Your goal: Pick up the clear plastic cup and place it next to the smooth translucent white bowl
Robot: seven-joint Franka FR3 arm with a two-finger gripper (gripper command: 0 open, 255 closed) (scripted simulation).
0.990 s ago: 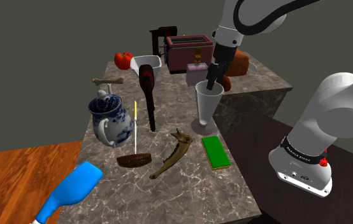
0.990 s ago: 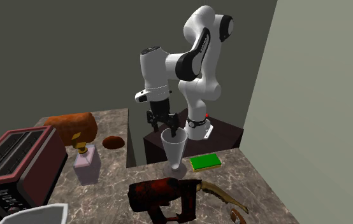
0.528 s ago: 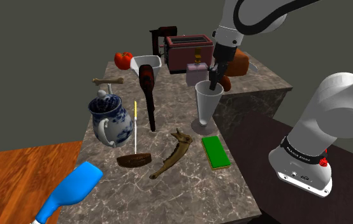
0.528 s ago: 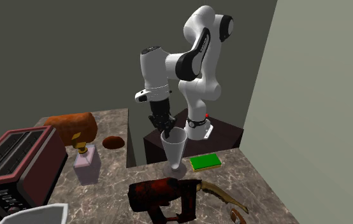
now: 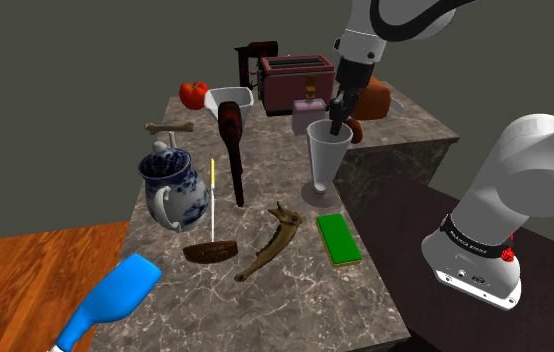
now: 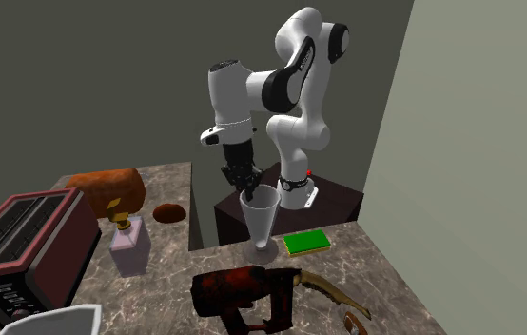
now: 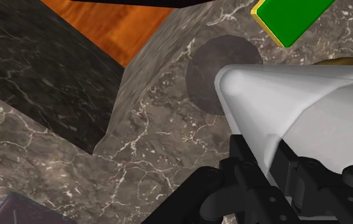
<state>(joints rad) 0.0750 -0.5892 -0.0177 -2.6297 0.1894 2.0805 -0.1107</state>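
The cup point(image 5: 325, 160) is a tall, tapered, translucent grey tumbler near the marble counter's edge at the shoulder view's right. My gripper point(image 5: 337, 125) comes down from above and is shut on the cup's rim at the side nearest the toaster. In the second exterior view the gripper point(image 6: 249, 186) pinches the top of the cup point(image 6: 260, 221). The wrist view has the fingers point(image 7: 252, 168) clasping the cup wall point(image 7: 309, 108), with the cup's round translucent base below it. The white bowl point(image 5: 233, 100) sits at the counter's far end, also seen as the bowl point(image 6: 52, 321) in the second exterior view.
A dark red toaster point(image 5: 295, 80), a soap bottle point(image 5: 310, 112) and a bread loaf point(image 5: 375, 100) stand behind the cup. A green sponge point(image 5: 338, 238), a dark red hammer-like tool point(image 5: 233, 150), a blue-and-white pitcher point(image 5: 173, 185) and a blue bottle point(image 5: 115, 295) lie on the counter.
The fingers closed on the cup's rim. The hand has since risen a little, and the cup has come up slightly with it.
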